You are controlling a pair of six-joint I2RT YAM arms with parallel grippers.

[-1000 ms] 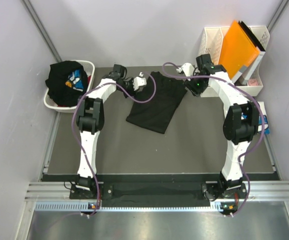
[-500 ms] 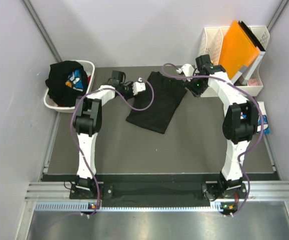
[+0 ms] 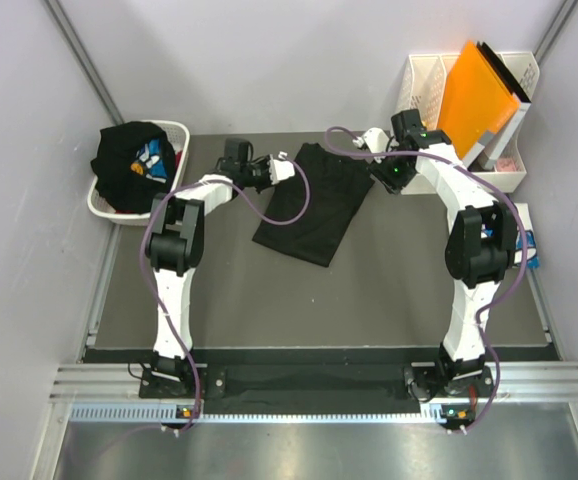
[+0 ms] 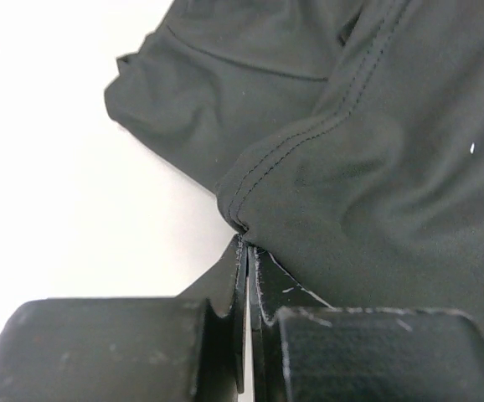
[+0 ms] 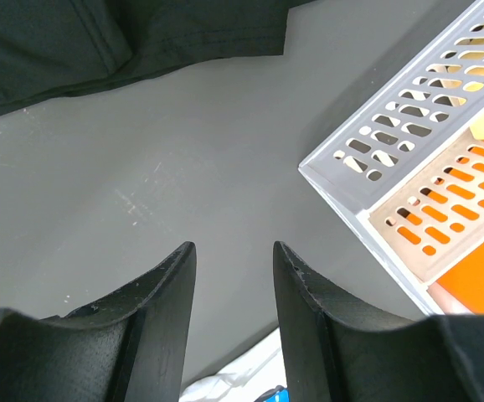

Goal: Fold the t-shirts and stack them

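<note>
A black t-shirt (image 3: 314,205) lies mostly flat on the dark mat, toward the back middle. My left gripper (image 3: 287,168) is at its back left edge, shut on a hemmed fold of the cloth (image 4: 309,159); the jaws (image 4: 249,247) meet with the hem pinched at their tips. My right gripper (image 3: 377,140) hovers at the shirt's back right corner, open with nothing between its fingers (image 5: 234,251), and the shirt's edge (image 5: 100,42) lies just ahead of it. Another black t-shirt with a blue and white print (image 3: 134,160) is heaped in the basket. A folded white t-shirt with blue print (image 3: 527,245) lies at the right edge.
The white laundry basket (image 3: 104,205) stands at the back left, on the mat. A white perforated file rack (image 3: 424,85) with an orange folder (image 3: 479,95) stands at the back right, close beside my right gripper (image 5: 409,159). Grey walls close in on three sides.
My left gripper was already shut at the black shirt's edge and has risen a little. The right arm has not moved.
</note>
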